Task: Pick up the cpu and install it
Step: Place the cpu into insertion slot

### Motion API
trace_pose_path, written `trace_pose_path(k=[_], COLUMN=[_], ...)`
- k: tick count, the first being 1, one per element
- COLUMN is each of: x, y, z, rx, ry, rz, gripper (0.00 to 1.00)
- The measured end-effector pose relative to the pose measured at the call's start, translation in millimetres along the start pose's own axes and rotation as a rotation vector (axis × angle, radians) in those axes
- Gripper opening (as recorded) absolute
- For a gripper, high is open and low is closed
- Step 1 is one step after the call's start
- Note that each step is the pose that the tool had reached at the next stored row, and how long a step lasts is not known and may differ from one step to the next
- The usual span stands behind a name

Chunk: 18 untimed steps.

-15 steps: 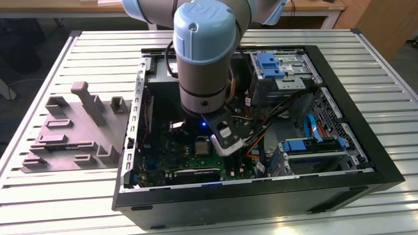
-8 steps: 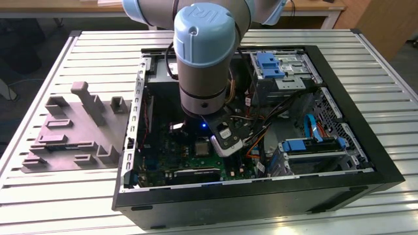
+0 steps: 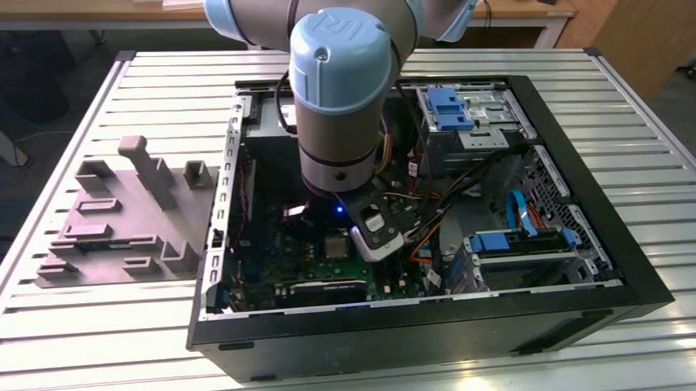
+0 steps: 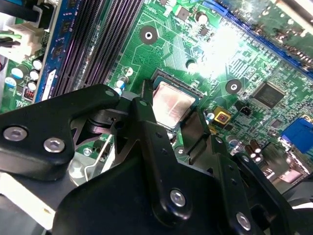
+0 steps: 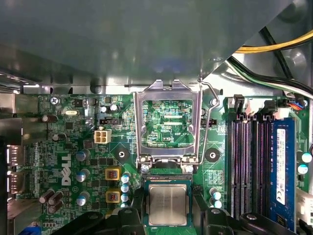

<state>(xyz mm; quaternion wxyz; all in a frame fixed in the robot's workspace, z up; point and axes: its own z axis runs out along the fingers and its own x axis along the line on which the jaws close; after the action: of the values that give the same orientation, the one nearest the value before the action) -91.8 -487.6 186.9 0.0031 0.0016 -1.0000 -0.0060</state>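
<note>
Hold the gripper (image 4: 172, 110) level and square to the socket (image 5: 167, 182) so the cpu (image 5: 167, 204) between its jaws, gripped or released I cannot tell, seats flat without tilting.

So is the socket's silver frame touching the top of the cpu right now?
Apart. In the first wrist view the silver frame stands swung open, and the cpu lies bare beyond the frame's hinge, its whole metal top uncovered.

Cpu (image 5: 167, 204) flat, just beside hinged-open socket frame (image 5: 167, 94) on green motherboard (image 5: 54, 152).
</note>
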Motion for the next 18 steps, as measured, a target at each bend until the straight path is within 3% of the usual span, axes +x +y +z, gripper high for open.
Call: trace_pose_path(k=[10, 11, 12, 13, 18], x=[-0.5, -0.3, -0.2, -0.2, 0.0], y=[0.2, 0.5, 0.4, 0.2, 0.1], z=[1.9, 2.9, 2.6, 2.2, -3.1], rx=[-0.0019, -0.0045, -0.003, -0.0021, -0.0024], ry=[-0.0015, -0.0015, -0.0013, -0.001, 0.0], rz=[-0.001, 0.0, 0.0, 0.0, 0.0], gripper=[0.48, 0.53, 0.53, 0.6, 0.6])
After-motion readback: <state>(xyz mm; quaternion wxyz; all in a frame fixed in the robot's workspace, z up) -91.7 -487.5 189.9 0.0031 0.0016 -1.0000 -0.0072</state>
